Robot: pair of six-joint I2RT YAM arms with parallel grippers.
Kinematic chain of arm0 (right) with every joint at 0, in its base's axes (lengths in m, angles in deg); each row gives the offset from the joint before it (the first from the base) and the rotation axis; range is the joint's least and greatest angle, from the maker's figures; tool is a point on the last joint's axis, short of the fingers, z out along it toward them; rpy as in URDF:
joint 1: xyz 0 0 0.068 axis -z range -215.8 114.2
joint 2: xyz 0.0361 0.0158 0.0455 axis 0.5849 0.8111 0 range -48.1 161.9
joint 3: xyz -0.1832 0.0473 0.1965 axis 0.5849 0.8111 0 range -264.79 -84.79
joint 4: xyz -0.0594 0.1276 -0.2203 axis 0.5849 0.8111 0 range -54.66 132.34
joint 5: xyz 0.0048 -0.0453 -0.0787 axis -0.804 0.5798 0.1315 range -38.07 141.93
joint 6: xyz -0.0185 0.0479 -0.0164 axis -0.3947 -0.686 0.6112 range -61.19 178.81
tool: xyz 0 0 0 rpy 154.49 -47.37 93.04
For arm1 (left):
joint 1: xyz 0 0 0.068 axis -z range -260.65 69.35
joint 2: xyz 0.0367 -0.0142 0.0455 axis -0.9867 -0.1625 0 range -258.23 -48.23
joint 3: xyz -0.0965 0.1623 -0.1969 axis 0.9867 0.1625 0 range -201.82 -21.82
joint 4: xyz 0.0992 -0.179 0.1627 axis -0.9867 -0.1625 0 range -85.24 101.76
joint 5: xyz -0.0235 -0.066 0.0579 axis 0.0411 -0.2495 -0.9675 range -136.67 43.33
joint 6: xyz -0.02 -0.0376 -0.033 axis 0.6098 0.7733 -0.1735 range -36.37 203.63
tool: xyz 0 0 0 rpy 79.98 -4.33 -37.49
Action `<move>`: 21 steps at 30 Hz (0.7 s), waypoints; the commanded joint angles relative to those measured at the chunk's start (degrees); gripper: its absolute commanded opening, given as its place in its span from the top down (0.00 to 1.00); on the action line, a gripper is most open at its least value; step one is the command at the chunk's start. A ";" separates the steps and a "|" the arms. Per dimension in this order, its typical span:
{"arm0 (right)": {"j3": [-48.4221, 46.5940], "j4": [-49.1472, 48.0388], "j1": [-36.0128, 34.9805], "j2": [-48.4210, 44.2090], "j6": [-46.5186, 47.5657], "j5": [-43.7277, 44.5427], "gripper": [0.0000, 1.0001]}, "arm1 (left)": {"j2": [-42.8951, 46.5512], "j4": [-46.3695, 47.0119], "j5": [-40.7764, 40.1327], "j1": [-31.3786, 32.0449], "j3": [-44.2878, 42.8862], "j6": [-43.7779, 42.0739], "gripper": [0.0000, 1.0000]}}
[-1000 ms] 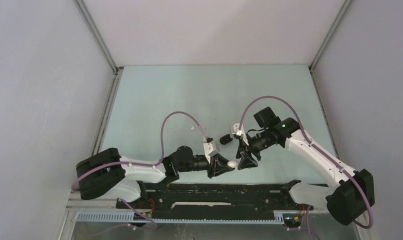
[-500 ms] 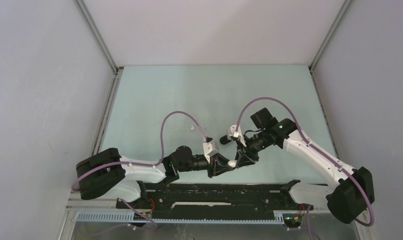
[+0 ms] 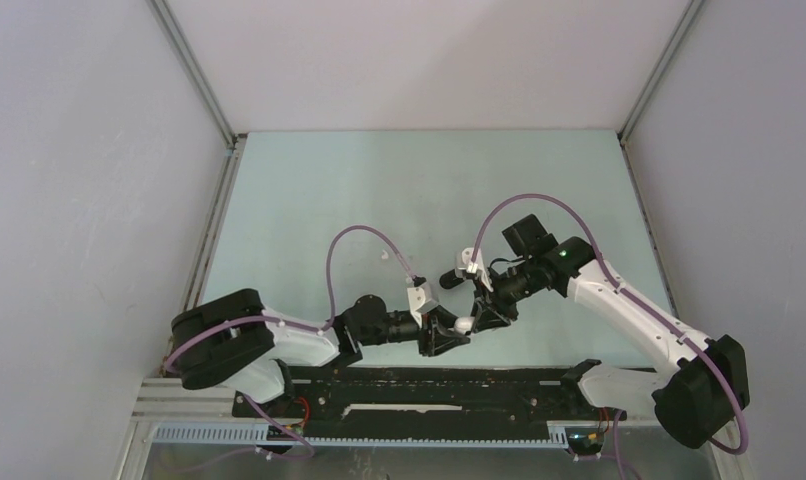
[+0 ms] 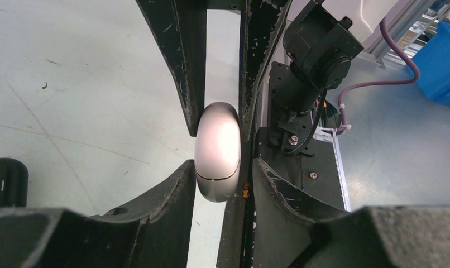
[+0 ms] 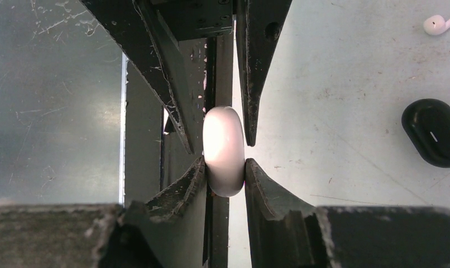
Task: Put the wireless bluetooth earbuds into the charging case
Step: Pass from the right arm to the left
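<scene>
- Pale teal counter (image 3: 329,190) w/ grey walls round it, arms bolted at the near edge.
- Nearest the arm bases: both claws meet nose to nose w/ the white charging case (image 4: 217,148) edge-on between them.
- Right claw (image 5: 224,162) is clamped on the case, one finger pressed against each broad side.
- Left claw (image 4: 224,162) sits around the same case but looks slack. There's a sliver of gap on one side, so parted and not really gripping imo.
- Lid seam shows near the end of the case facing the left wrist cam, and the lid looks closed.
- Tip for this step: keep the right pinch firm and back the left off straight, no twisting, bc that smooth shell prob slips easily. Then regrip on the lid side of the seam so it can be popped open.
- Bit further out: black case (image 5: 433,133) lying on the counter, apart from both claws.
- Furthest: one white earbud (image 5: 437,23) loose on the counter, not in any case yet.
</scene>
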 commanded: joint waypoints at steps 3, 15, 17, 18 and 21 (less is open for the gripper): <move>0.06 -1.61 0.17 -1.32 -0.74 -0.12 0.81 | -1.80 7.52 -0.10 0.33 0.12 1.17 0.56; 0.06 -1.95 0.89 -1.85 -1.19 -0.76 0.81 | -3.57 9.05 -0.22 0.33 0.18 1.85 0.56; 0.05 -1.85 1.02 -1.85 -1.18 -0.86 0.81 | -3.70 9.13 -0.29 0.33 0.21 1.89 0.57; -0.01 -1.86 1.11 -1.85 -1.18 -0.87 0.81 | -3.77 9.23 -0.30 0.33 0.13 1.97 0.58; 0.06 -1.83 1.18 -1.91 -1.18 -0.87 0.81 | -3.88 9.25 -0.40 0.33 0.04 2.18 0.60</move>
